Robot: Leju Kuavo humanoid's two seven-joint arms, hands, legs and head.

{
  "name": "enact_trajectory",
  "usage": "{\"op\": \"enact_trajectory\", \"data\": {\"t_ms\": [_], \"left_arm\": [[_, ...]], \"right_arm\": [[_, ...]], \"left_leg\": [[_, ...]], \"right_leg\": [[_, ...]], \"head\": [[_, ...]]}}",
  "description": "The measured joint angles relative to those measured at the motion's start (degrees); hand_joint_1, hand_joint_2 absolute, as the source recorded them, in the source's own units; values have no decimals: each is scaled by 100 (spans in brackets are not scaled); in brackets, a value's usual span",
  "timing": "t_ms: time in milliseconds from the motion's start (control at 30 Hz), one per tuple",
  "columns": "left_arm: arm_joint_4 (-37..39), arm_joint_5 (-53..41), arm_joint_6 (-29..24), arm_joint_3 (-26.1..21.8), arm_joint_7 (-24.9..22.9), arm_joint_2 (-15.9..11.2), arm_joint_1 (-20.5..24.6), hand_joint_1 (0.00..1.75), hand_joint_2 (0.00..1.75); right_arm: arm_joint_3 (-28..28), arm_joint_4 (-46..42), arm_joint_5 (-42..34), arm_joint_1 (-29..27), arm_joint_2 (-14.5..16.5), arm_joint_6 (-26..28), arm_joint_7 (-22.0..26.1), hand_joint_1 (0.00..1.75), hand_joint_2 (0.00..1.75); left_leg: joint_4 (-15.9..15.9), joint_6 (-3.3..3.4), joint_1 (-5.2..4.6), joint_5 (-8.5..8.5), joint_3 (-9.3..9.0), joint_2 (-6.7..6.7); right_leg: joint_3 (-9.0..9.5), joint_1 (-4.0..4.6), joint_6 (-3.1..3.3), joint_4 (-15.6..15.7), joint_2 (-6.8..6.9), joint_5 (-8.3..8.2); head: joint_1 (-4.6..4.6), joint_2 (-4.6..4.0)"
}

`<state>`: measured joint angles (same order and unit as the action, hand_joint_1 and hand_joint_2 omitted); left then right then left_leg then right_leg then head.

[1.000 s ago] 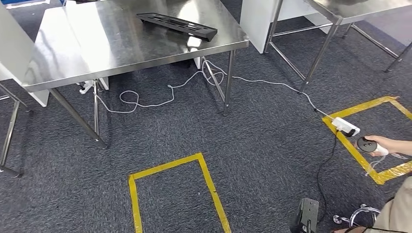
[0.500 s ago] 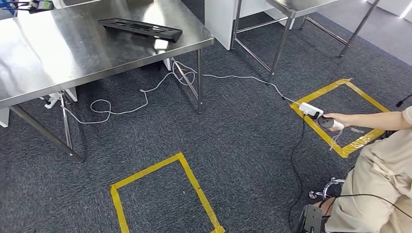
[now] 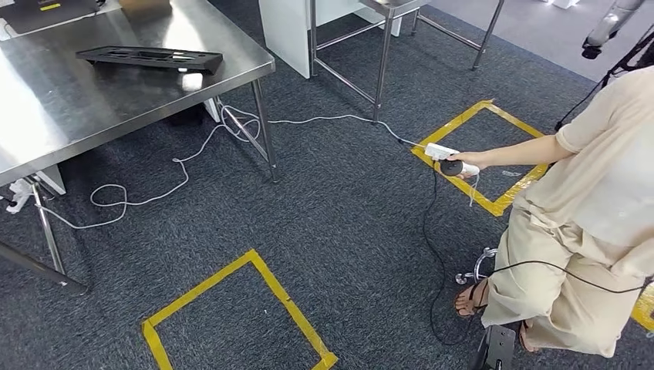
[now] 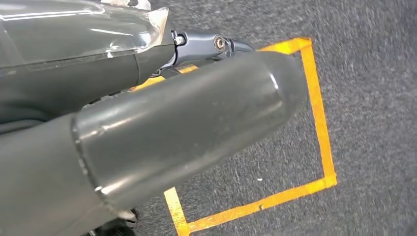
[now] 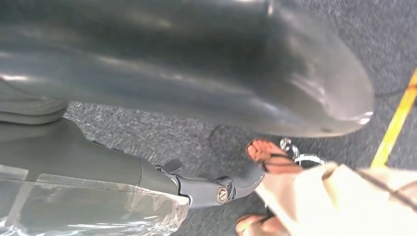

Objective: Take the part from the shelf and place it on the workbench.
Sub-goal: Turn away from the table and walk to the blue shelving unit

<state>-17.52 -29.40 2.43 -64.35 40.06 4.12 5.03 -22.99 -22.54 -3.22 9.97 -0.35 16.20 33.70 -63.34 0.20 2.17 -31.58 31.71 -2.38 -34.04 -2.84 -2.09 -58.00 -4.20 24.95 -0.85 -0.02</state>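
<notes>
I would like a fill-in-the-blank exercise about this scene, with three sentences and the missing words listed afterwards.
1. The flat black plastic part lies on the ____ steel workbench.
2. The squares taped on the dark grey carpet are ____ in colour.
3. The person in beige clothes holds a round black device over the white ____ strip.

Missing words: stainless; yellow; power

At ten o'clock, a workbench (image 3: 92,100) bearing a flat part (image 3: 150,56) near its far right corner, with a cable (image 3: 154,189) looping on the floor beneath. At six o'clock, a taped floor square (image 3: 231,316); at two o'clock, a second taped square (image 3: 486,154). At three to four o'clock, a person (image 3: 586,223), arm reaching toward a power strip (image 3: 439,150) at that second square's near corner.
</notes>
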Motion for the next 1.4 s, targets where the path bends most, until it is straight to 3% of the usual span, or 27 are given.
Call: {"op": "enact_trajectory", "data": {"t_ms": [67,100,167,200,233,300,367,400,467,533,567,633,667,733,800,867,900,933,1000,1067,1100,1167,1200,1233,1300,1367,1400], "left_arm": [[1,-1,7,0,1,2,-1,0,0],[2,-2,10,0,2,5,-1,0,0],[1,-2,10,0,2,9,5,0,0],[0,-2,10,0,3,11,11,0,0],[-1,-2,10,0,4,11,13,0,0],[-1,-2,10,-1,7,13,2,0,0],[-1,-1,10,-2,7,13,-9,0,0],[-1,-1,10,-2,7,14,-9,0,0],[-1,-1,16,-2,7,20,-7,0,0],[-1,-4,32,-2,7,31,-5,0,0],[-1,-7,40,-2,7,35,-1,0,0],[-1,-15,43,-2,7,42,17,0,0],[-1,-22,43,-2,7,44,33,0,0],[-2,-51,39,-1,7,46,62,0,0],[-1,-82,28,0,6,38,65,0,0],[4,-102,18,0,-4,33,60,0,0],[7,-112,13,0,-9,32,62,0,0],[8,-120,8,1,-16,32,67,0,0],[10,-127,-5,2,-27,33,81,0,0],[19,-130,-16,3,-42,36,96,0,0],[25,-130,-19,3,-48,39,103,0,0],[33,-131,-24,8,-55,45,128,0,0],[36,-131,-25,9,-55,48,148,0,0],[38,-131,-26,11,-55,50,165,0,0],[39,-130,-27,11,-55,48,178,0,0],[39,-129,-28,11,-55,44,175,0,0],[42,-128,-28,11,-55,43,177,0,0]], "right_arm": [[-2,1,-1,2,-8,-2,-2,0,0],[-3,2,-2,-1,-17,-3,-2,0,0],[-5,5,-1,-17,-31,-5,-2,0,0],[-6,8,-1,-27,-34,-6,-2,0,0],[-6,10,-1,-30,-33,-7,-3,0,0],[-7,13,-1,-22,-30,-10,-4,0,0],[-7,15,-1,-24,-33,-14,-5,0,0],[-7,16,-2,-32,-34,-15,-6,0,0],[-7,17,-3,-43,-41,-17,-7,0,0],[-18,18,-21,-32,-58,-16,-22,0,0],[-34,19,-39,-28,-68,-12,-37,0,0],[-94,32,-87,-41,-93,0,-81,0,0],[-130,50,-111,-57,-104,5,-104,0,0],[-201,98,-152,-81,-121,11,-149,0,0],[-261,139,-174,-73,-120,13,-172,0,0],[-313,177,-191,-74,-120,8,-174,0,0],[-341,196,-202,-85,-120,1,-174,0,0],[-367,214,-214,-96,-121,-8,-174,0,0],[-410,239,-236,-102,-121,-40,-170,0,0],[-428,249,-241,-72,-122,-69,-166,0,0],[-432,251,-239,-58,-121,-78,-164,0,0],[-435,258,-233,-56,-121,-81,-161,0,0],[-437,264,-230,-67,-122,-81,-161,0,0],[-439,272,-227,-68,-121,-84,-161,0,0],[-442,283,-214,-38,-111,-91,-156,0,0],[-442,285,-203,-7,-107,-95,-147,0,0],[-442,286,-203,-6,-107,-95,-144,0,0]], "left_leg": [[455,6,2,133,-219,-197],[489,23,-27,132,-224,-212],[515,132,-83,205,-208,-63],[541,202,-103,248,-197,9],[569,268,-114,292,-180,88],[587,354,-154,343,-127,255],[583,392,-204,371,-71,429],[582,402,-228,381,-51,507],[581,409,-272,393,-37,654],[573,398,-322,388,-51,790],[567,385,-345,380,-61,851],[561,350,-367,367,-79,965],[546,325,-357,357,-78,982],[358,239,-323,199,-9,754],[-216,150,-267,-189,218,393],[-880,88,-196,-498,484,261],[-1011,55,-155,-500,528,245],[-924,19,-107,-387,470,237],[-266,-70,9,-9,134,106],[280,-113,65,171,-103,-124],[368,-96,53,172,-122,-189],[380,29,-19,202,-87,-88],[398,99,-43,237,-81,-24],[419,169,-57,273,-71,46],[441,266,-78,319,-38,205],[439,313,-117,338,9,378],[438,323,-135,347,29,459]], "right_leg": [[-33,31,-76,8,-112,-45],[-54,49,-130,30,-164,-77],[-114,51,-233,69,-219,-139],[-167,54,-251,19,-132,-113],[-261,55,-239,-141,5,-18],[-574,64,-173,-839,292,357],[-832,81,-169,-1536,354,656],[-809,97,-189,-1614,360,686],[-393,148,-221,-1084,436,542],[125,232,-142,-262,702,376],[265,269,-77,-9,800,325],[293,310,27,104,784,271],[299,262,72,121,717,245],[308,179,146,157,604,187],[279,140,206,168,488,128],[233,128,215,161,345,85],[219,117,201,156,268,72],[212,98,181,146,188,61],[188,62,136,101,36,52],[99,74,42,16,-106,46],[42,90,-24,1,-173,27],[-45,93,-148,35,-282,-42],[-89,82,-183,25,-222,-53],[-156,76,-191,-70,-87,-6],[-419,78,-142,-609,247,267],[-745,89,-119,-1358,349,584],[-803,96,-134,-1556,356,651]], "head": [[12,0],[19,0],[27,0],[32,0],[44,0],[66,0],[77,0],[80,0],[85,0],[84,0],[79,0],[73,0],[73,0],[63,0],[50,0],[46,0],[45,0],[45,0],[40,0],[28,0],[25,0],[31,0],[34,0],[47,0],[79,0],[93,0],[93,0]]}}
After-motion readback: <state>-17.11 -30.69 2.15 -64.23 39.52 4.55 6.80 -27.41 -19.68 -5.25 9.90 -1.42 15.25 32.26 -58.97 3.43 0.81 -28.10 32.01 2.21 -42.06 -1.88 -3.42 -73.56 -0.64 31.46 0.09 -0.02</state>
